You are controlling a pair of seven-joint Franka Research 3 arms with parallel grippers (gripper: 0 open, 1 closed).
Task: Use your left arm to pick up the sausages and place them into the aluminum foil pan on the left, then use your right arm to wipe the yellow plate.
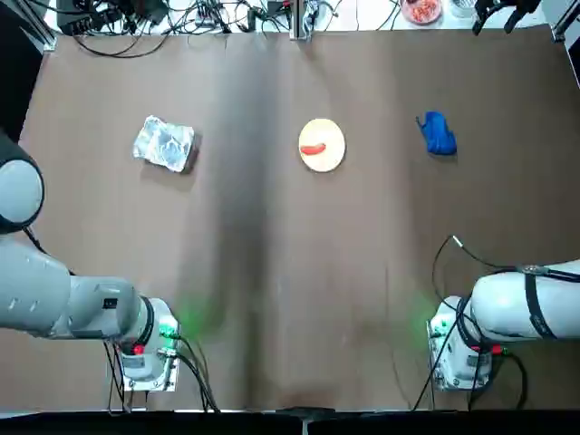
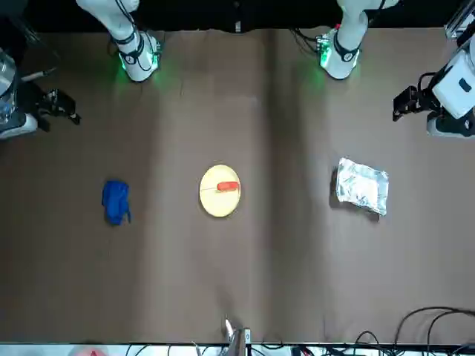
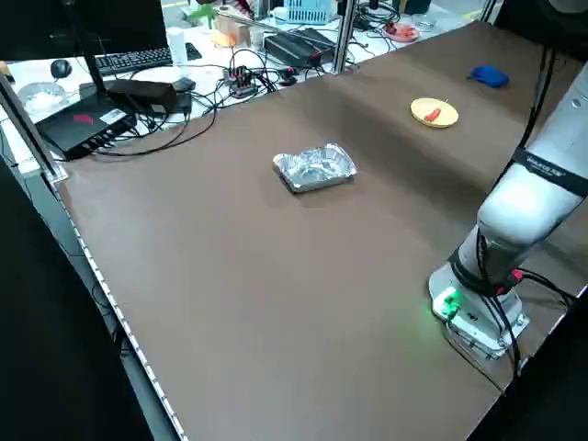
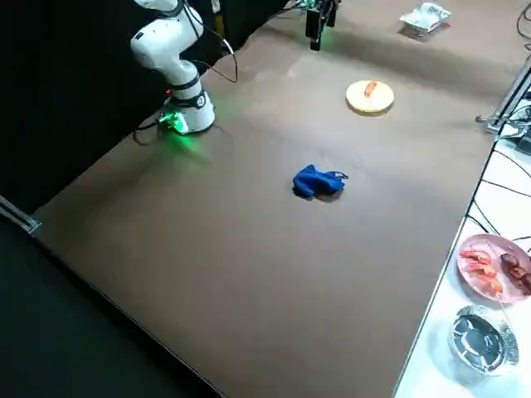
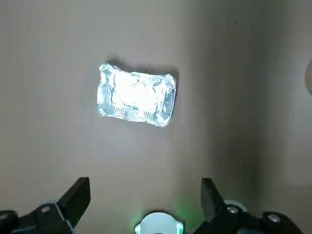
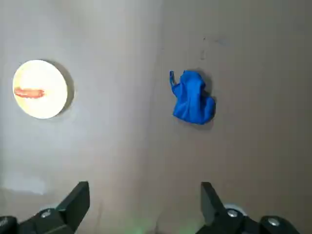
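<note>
Sausage [image 1: 313,149], red-orange and slightly curved, lies on the yellow plate [image 1: 328,136] near the middle of the brown tabletop [image 1: 272,272]. The foil pan [image 1: 164,143] sits well apart from the plate on the robot's left side, crinkled and with nothing inside that can be made out. A crumpled blue cloth [image 1: 438,133] lies on the robot's right side, about as far from the plate as the pan is on the other side.

No writing or brand can be read on any of these things; the strap on the arm in the left side view bears small lettering too fine to make out.

Left tool [image 5: 146,204] hangs high above the tabletop, its two dark fingers spread wide with nothing between them; its wrist camera looks straight down on the foil pan. Right tool [image 6: 145,204] is likewise raised, fingers wide apart and holding nothing, looking down on the cloth and, off to one side, the plate with the sausage. Neither tool touches anything.

Both arm bases stand at the near edge of the tabletop, each lit green. Beyond the far edge lie tangled cables [image 1: 163,18], and a pink dish [image 4: 495,264] of food and a small round foil cup [image 4: 484,336] rest on a white surface beside the tabletop.
</note>
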